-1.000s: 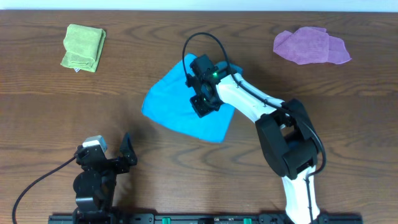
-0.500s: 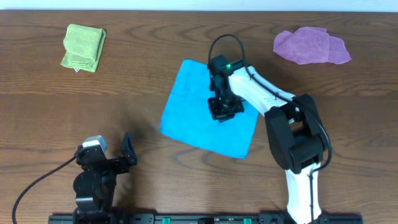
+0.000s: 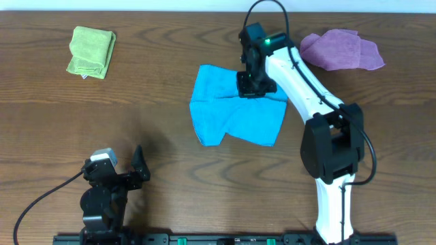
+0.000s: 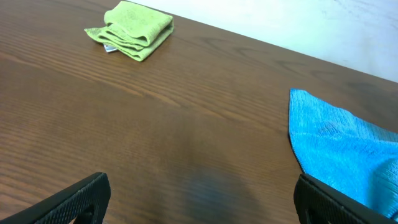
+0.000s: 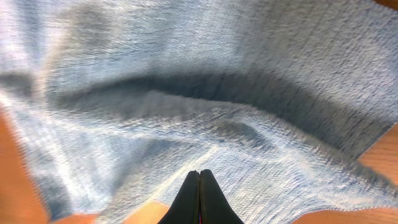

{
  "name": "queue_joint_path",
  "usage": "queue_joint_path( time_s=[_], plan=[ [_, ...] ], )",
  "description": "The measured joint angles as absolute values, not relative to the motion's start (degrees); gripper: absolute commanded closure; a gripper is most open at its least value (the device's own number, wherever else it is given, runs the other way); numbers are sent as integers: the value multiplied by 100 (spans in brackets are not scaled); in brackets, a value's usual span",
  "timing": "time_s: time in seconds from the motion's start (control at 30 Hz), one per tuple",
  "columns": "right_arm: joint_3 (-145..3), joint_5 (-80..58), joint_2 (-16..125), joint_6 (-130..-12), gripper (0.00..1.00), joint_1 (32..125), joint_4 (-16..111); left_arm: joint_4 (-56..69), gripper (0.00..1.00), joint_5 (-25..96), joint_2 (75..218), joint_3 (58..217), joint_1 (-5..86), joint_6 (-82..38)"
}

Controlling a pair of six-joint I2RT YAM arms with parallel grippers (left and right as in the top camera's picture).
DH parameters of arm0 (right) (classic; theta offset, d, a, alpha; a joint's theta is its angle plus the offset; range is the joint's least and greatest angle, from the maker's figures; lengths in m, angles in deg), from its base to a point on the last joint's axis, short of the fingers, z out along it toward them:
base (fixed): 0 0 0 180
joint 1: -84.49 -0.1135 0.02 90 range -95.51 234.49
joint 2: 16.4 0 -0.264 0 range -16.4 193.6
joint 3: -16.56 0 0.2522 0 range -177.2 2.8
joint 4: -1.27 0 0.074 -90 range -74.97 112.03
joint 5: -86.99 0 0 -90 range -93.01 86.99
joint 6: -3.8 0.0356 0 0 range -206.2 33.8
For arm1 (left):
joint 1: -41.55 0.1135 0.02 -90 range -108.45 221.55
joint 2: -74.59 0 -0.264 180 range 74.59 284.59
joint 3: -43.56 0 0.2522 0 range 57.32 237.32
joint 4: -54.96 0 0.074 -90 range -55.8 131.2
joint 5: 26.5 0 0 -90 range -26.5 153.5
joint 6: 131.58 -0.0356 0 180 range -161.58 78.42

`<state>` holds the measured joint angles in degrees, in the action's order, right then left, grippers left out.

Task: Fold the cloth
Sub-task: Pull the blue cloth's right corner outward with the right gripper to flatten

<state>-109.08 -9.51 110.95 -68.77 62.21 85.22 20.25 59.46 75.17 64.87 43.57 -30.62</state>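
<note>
Dark brown wood of the desk (image 3: 136, 102) carries three cloths: a green cloth (image 3: 91, 51) folded at the far left, a purple cloth (image 3: 343, 50) crumpled at the far right, and the blue cloth (image 3: 235, 109) near the middle, which is my work. It does not lie flat: a ridge runs across its middle. My right jaws are pressed together, empty, above the cloth, and the wrinkles run below the tips. My left jaws stand apart, raised over bare wood at the front, well apart from the blue cloth. I judge that no fold is in hand. Next I must move my empty right jaws off to the right, leaving the cloth as it lies.
</note>
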Motion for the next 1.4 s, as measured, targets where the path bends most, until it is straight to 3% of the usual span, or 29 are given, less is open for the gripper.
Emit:
queue_joint_path(
  time_s=[0.27, 0.47, 0.77, 1.4],
  plan=[
    [-11006, -877, 11095, -6727, 98, 6207, 9182, 2025, 5, 5946, 7517, 6487, 4357, -3062],
    [-10973, -37, 11095, -6525, 98, 6339, 8546, 2025, 4, 5946, 7517, 6487, 4357, -3062],
    [-10215, 6, 11119, -6466, 98, 7252, 7740, 2025, 5, 5946, 7517, 6487, 4357, -3062],
    [-9992, -129, 11615, -6654, 98, 7270, 6592, 2025, 5, 5946, 7517, 6487, 4357, -3062]
  ],
)
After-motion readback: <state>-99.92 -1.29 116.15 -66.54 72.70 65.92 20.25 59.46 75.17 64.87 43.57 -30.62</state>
